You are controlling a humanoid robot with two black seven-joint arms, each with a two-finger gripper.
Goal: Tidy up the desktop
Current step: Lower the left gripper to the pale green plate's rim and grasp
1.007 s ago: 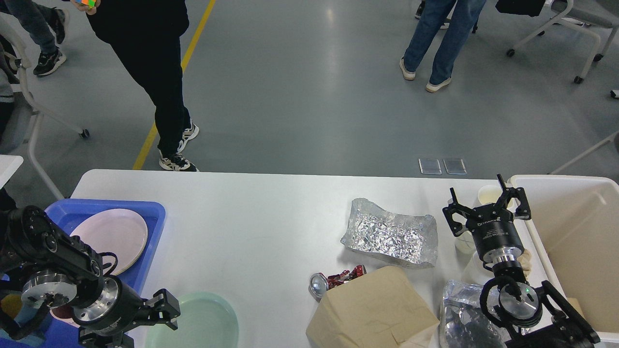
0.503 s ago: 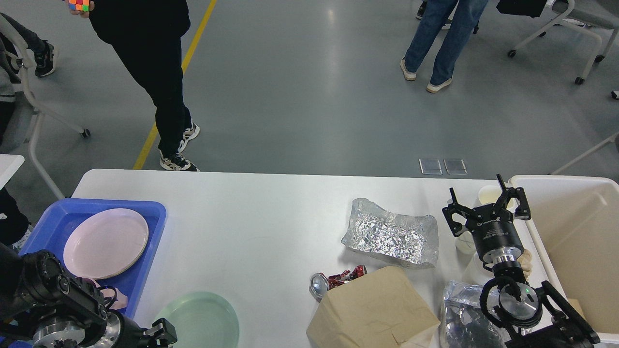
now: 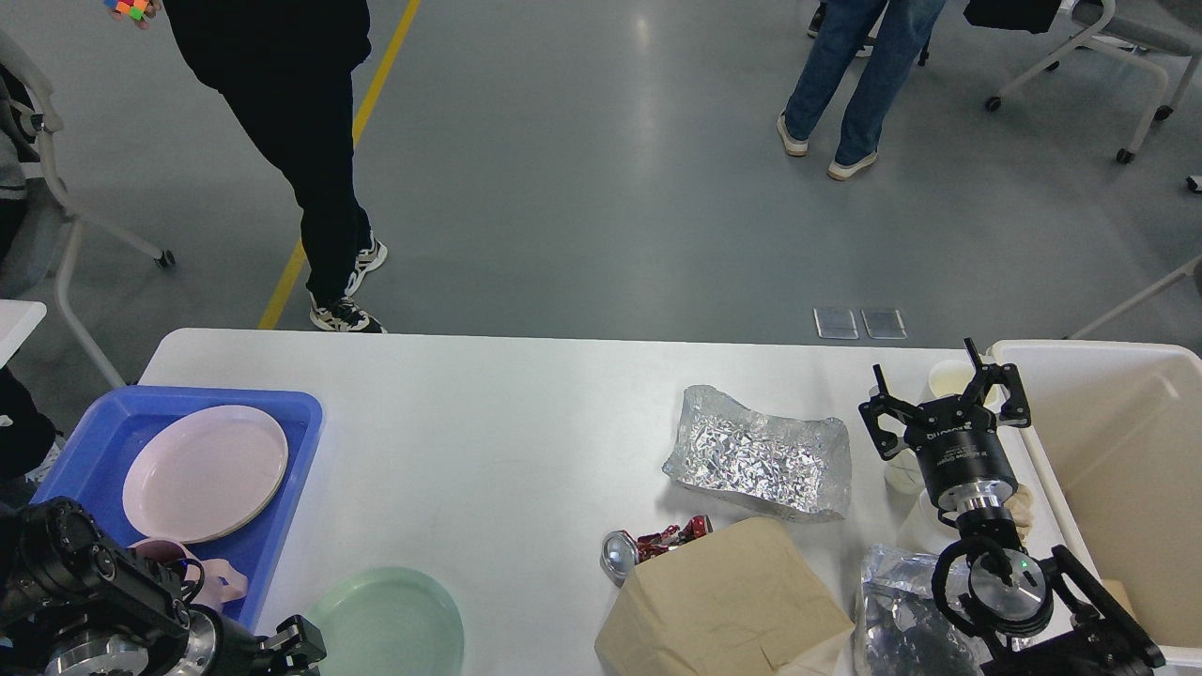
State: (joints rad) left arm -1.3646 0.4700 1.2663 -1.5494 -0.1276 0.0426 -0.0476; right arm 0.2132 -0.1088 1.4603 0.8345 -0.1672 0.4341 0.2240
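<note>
The right gripper hovers spread wide over the desktop beside the cream bin; crumpled foil lies left. The left gripper sits low near the green plate; its state cannot be told.

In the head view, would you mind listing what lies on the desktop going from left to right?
Blue tray holding a pink plate → green plate → crushed red can → crumpled foil → right gripper → cream bin.

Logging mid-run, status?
Right gripper open, empty; left gripper unclear. White-grey desktop cluttered: crumpled foil tray, crushed red can, brown paper bag.
</note>
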